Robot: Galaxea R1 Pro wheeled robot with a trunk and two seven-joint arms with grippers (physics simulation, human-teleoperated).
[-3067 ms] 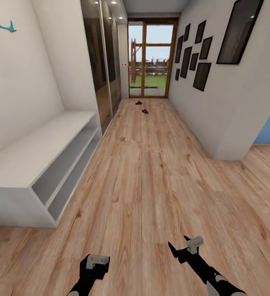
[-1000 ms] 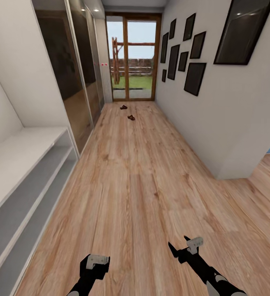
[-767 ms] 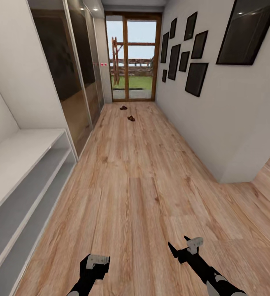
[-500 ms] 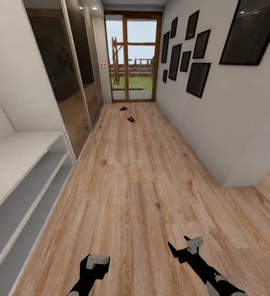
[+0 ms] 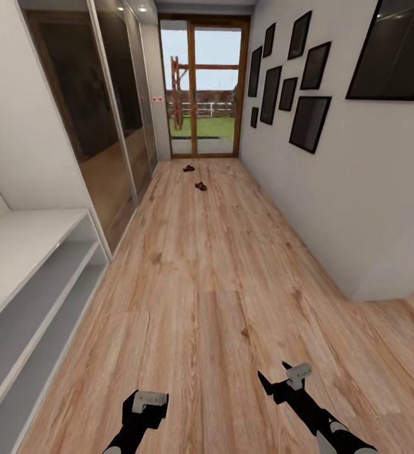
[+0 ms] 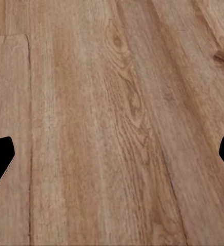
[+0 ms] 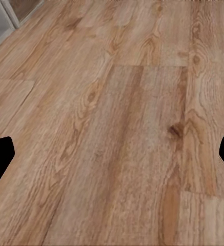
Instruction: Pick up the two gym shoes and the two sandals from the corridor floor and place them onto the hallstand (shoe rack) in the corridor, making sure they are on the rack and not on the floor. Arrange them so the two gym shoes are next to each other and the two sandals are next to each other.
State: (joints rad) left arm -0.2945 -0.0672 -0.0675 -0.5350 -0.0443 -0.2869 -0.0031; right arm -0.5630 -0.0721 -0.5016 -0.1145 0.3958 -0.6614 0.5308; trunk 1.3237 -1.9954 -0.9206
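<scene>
Sandals, two: one (image 5: 201, 186) and another (image 5: 189, 168), small brown shapes on the corridor floor (image 5: 219, 277) at its far end, near the glass door (image 5: 204, 88), apart from each other; too small for me to read any detail. White shelf unit (image 5: 24, 277), two open levels, along the floor's left edge, probably the rack. Dark framed pictures (image 5: 308, 94) on the right wall. Left gripper (image 6: 112, 159): my wrist view shows both fingertips spread wide over bare planks, nothing between. Right gripper (image 7: 112, 159): likewise spread, empty, above the floor.
</scene>
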